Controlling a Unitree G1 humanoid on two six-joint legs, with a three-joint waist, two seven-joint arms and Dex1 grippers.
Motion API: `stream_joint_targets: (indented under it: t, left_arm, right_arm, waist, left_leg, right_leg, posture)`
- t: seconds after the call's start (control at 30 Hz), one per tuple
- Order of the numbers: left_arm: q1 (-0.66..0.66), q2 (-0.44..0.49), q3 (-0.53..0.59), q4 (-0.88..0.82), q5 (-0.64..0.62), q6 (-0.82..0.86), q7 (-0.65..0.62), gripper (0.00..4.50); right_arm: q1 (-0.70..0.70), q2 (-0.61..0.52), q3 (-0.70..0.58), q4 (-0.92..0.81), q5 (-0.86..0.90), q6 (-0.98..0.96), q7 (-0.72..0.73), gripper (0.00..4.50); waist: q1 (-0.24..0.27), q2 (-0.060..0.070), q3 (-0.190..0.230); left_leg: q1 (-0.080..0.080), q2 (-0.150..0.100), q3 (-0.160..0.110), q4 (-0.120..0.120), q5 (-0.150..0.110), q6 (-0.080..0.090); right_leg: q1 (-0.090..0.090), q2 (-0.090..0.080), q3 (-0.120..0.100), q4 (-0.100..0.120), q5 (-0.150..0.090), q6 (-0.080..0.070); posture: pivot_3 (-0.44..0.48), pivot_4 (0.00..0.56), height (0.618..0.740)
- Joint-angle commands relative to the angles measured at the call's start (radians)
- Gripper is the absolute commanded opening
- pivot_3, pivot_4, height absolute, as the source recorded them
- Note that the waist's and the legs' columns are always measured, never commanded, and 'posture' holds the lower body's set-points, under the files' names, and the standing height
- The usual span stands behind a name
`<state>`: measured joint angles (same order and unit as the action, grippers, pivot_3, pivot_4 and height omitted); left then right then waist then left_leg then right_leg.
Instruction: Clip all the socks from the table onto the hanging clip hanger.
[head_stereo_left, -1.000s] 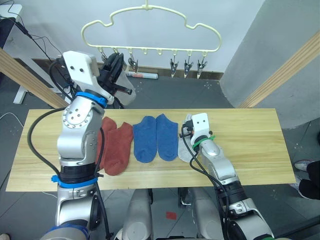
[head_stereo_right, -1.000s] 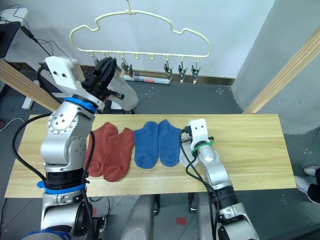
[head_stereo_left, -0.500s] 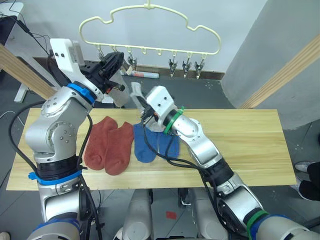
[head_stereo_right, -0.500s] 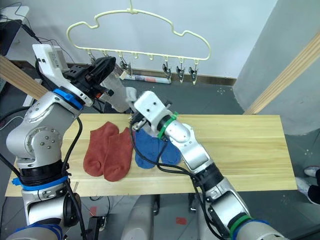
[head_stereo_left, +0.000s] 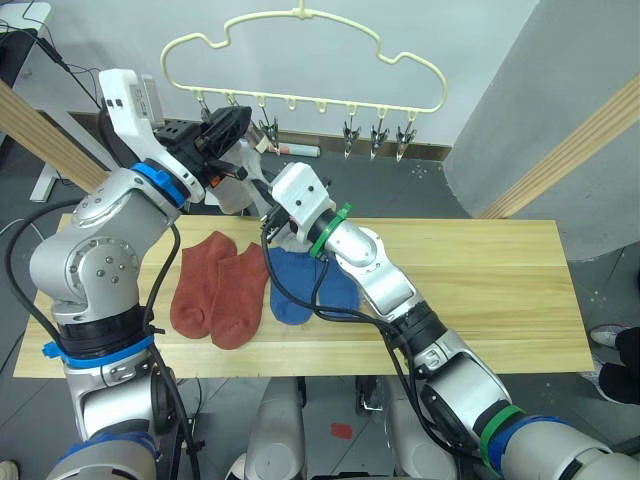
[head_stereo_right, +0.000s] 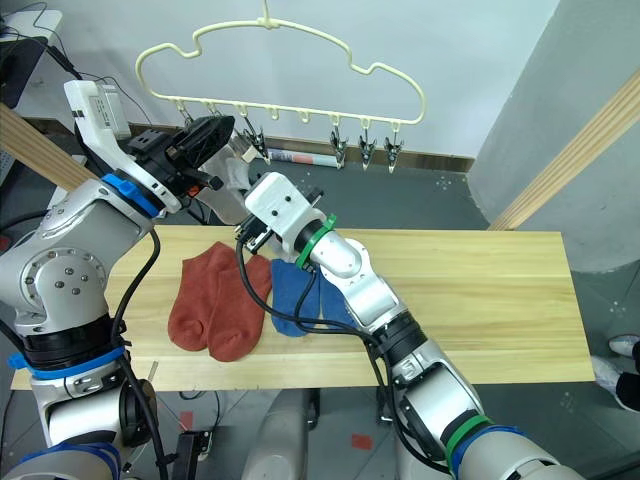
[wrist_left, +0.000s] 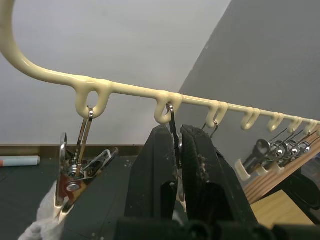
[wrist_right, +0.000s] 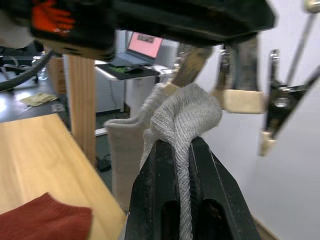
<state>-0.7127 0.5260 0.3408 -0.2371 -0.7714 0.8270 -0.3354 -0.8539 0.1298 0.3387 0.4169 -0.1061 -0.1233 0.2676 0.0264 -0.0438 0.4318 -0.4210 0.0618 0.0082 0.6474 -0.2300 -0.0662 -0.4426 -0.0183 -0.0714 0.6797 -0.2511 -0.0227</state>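
The right gripper (wrist_right: 182, 145) is pinching the grey sock (wrist_right: 180, 117) by its bunched edge, lifting it toward eleven o'clock, just short of the clip (wrist_left: 172, 150) that the left gripper (wrist_left: 178, 150) is squeezing on the clip hanger (head_stereo_left: 300, 45).

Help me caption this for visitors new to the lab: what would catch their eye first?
Most striking is the right gripper lifting a light grey sock up to the pale yellow clip hanger, where the left gripper pinches a metal clip. Another grey sock already hangs from the neighbouring clip. Below, two rust-red socks and two blue socks lie on the table.
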Motion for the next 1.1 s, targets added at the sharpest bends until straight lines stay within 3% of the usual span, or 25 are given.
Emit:
stream_joint_targets:
  t: [0.03, 0.77, 1.1]
  left_arm:
    - [-0.017, 0.020, 0.027, -0.049, -0.027, -0.015, -0.006, 0.00]
    - [0.005, 0.031, 0.023, -0.068, -0.034, -0.015, -0.011, 0.00]
    - [0.044, 0.064, 0.014, -0.104, -0.012, -0.029, -0.018, 2.91]
  right_arm:
    - [-0.021, 0.029, -0.009, -0.006, -0.012, -0.040, -0.021, 0.04]
    - [-0.075, 0.066, -0.030, 0.073, 0.011, -0.085, -0.042, 0.04]
    - [-0.090, 0.074, -0.027, 0.105, 0.020, -0.098, -0.031, 0.00]
  waist:
    - [0.000, 0.000, 0.000]
    - [0.000, 0.000, 0.000]
    - [0.000, 0.000, 0.000]
  left_leg:
    - [0.000, 0.000, 0.000, 0.000, 0.000, 0.000]
    - [0.000, 0.000, 0.000, 0.000, 0.000, 0.000]
    - [0.000, 0.000, 0.000, 0.000, 0.000, 0.000]
  right_leg:
    - [0.000, 0.000, 0.000, 0.000, 0.000, 0.000]
    - [0.000, 0.000, 0.000, 0.000, 0.000, 0.000]
    - [0.000, 0.000, 0.000, 0.000, 0.000, 0.000]
  posture:
    - [0.056, 0.405, 0.740]
    - [0.078, 0.405, 0.740]
    - [0.097, 0.401, 0.740]
